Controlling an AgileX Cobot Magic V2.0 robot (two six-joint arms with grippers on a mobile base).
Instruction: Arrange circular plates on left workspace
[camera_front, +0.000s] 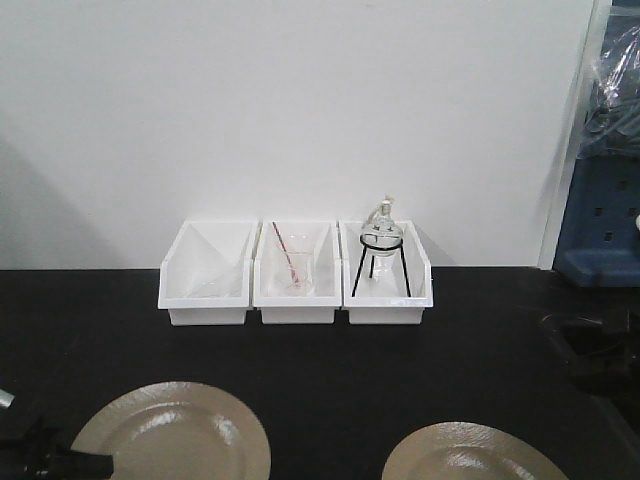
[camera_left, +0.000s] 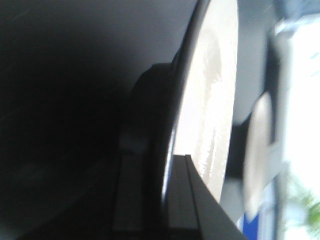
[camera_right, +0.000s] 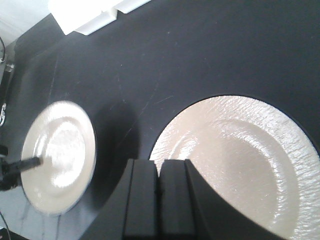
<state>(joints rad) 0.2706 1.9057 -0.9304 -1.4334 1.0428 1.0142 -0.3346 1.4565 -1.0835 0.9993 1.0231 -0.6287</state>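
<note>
Left gripper (camera_left: 169, 172) — low at the near left, jaws clamped on the rim of one circular plate (camera_left: 212, 85), one finger over its face and one beneath.
Right gripper (camera_right: 159, 170) — jaws pressed side by side with only a thin seam between them, nothing held, angled downward.

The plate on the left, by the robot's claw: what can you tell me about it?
The left plate is round, glossy beige with a faintly textured border, a thin dark edge and a black underside with a raised foot ring. It looks ceramic and holds nothing. It is over the black countertop close to the robot, apart from the other plate. The left gripper pinches its rim, one finger above, one beneath; it seems tilted or lifted.
</note>
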